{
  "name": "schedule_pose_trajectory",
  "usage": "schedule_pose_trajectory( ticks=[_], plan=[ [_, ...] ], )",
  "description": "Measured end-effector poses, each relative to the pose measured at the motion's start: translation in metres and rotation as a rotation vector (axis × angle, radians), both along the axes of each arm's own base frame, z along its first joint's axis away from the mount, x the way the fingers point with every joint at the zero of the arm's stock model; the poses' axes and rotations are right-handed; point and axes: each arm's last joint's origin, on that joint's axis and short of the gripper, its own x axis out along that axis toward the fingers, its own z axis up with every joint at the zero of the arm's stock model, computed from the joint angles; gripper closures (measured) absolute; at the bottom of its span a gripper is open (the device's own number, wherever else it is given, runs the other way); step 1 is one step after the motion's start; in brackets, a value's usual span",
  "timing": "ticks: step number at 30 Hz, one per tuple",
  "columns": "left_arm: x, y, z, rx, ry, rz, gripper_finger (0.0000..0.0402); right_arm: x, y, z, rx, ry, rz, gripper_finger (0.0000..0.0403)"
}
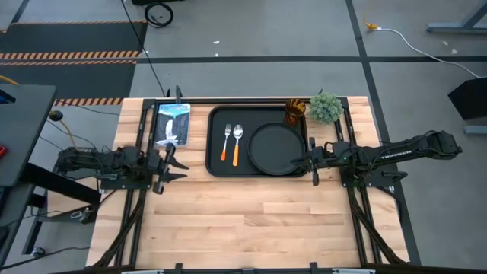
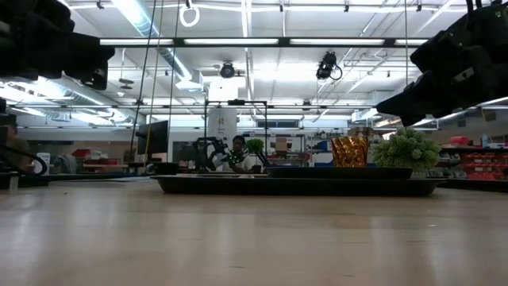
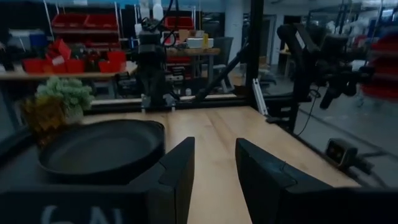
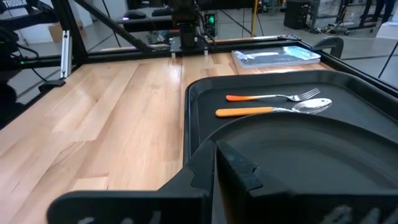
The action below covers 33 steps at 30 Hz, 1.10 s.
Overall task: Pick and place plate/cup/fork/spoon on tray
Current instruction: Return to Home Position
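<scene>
The black tray (image 1: 217,169) lies at the table's far middle. The round black plate (image 1: 278,149) lies flat on its right half. The fork (image 1: 226,142) and the spoon (image 1: 237,144) lie side by side on its left half, handles toward the near edge. The amber cup (image 1: 295,112) stands upright at the tray's far right corner; its foot is hidden in the low view (image 2: 349,151). My left gripper (image 1: 173,165) is open and empty, left of the tray. My right gripper (image 1: 312,162) is shut and empty, raised over the tray's right edge beside the plate (image 4: 323,162).
A small green plant (image 1: 326,107) stands right of the cup at the far right. A blue-and-white picture card (image 1: 172,123) lies left of the tray at the far left. Bare wood table (image 1: 251,221) stretches from the tray to the near edge.
</scene>
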Motion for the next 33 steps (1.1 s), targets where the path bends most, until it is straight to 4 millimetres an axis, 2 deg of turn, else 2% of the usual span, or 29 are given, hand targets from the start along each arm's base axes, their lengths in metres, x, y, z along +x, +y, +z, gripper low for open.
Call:
schedule_pose_trajectory(
  ticks=[4,33],
  plan=[
    [0.0,0.0,0.0002,-0.098,0.014,-0.005,0.0276,0.0001,0.0,0.0005,0.0,-0.005,0.0,0.038],
    [0.0,0.0001,0.0002,-0.105,0.014,-0.005,0.0276,0.0001,0.0,0.0004,0.0,-0.005,0.0,0.038]
  ],
)
